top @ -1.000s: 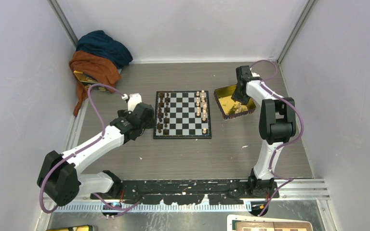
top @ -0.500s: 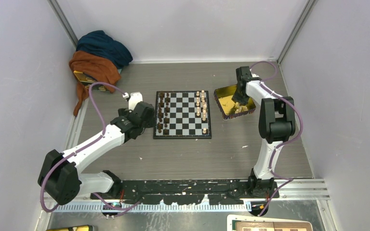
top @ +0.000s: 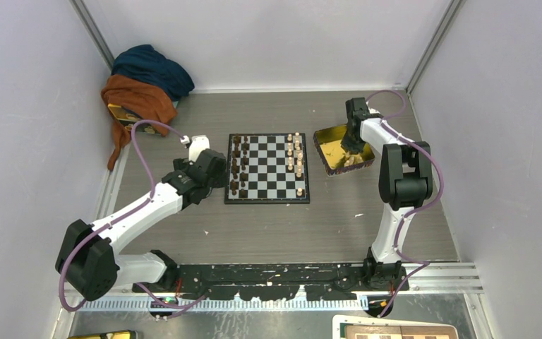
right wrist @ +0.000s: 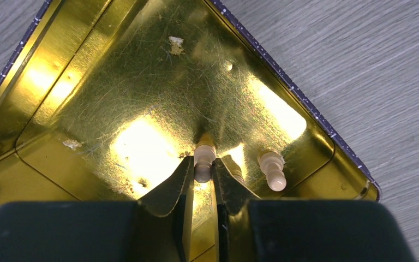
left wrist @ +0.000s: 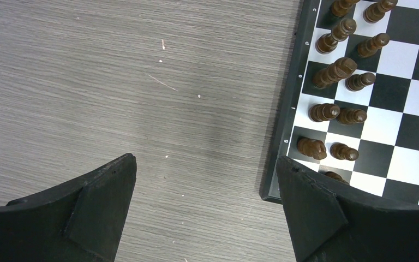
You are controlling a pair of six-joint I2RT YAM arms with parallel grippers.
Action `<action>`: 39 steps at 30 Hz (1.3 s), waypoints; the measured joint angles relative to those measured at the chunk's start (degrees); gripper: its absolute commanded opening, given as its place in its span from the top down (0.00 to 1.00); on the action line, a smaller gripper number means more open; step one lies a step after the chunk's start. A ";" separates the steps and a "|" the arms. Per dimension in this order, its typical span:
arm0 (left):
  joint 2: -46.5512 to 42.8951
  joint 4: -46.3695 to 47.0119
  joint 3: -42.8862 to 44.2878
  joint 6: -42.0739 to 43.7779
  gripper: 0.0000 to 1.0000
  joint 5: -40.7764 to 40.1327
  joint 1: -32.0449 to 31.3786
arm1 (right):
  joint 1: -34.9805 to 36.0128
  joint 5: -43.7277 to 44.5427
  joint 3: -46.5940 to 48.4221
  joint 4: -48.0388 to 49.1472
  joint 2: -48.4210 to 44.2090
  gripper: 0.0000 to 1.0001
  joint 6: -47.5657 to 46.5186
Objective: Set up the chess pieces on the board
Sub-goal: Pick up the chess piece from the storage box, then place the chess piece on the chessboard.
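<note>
On the table (top: 275, 233), roughly in the middle: the board (top: 268, 176), lying flat. Along the board's left side, two columns of dark pieces (left wrist: 333, 72), upright on their squares. Along the board's right side, light pieces (top: 295, 157) in two short columns, plus one alone near the board's near right corner.

Just right of the board, apart from its edge and turned at an angle to it: a shiny yellow tray (top: 327, 145). Down inside that tray, at the end farther from the board: the right gripper (right wrist: 203, 170). Pinches a light piece (right wrist: 204, 153) between the fingertips, jaws drawn close on its stem, the base poking out past them. Resting on the tray floor or lifted off it: cannot tell. Just beside the pinched one, also right of the board in the tray: a second light piece (right wrist: 271, 169), standing upright near the rim.

Off the board's left edge, by the near left corner: the left gripper (left wrist: 204, 164). Hangs with jaws spread wide and nothing between them, one finger above the board's dark border, the other out above bare table.

Far beyond the board's left corner, against the wall: a heap of blue cloth (top: 152, 67) on orange cloth (top: 137, 99).
</note>
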 measured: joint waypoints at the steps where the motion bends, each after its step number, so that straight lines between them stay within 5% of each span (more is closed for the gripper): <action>1: 0.00 0.02 0.00 0.00 0.00 -0.02 0.00 | 0.00 0.02 0.00 -0.02 0.00 0.99 -0.04; 17: -1.79 0.04 -1.44 -0.07 0.00 -0.04 0.00 | 3.63 0.92 7.32 -4.57 -2.89 0.99 -2.47; 39: -7.52 -0.02 -3.45 0.04 0.00 0.02 0.00 | 34.21 5.60 5.38 -10.40 -10.64 0.99 -2.62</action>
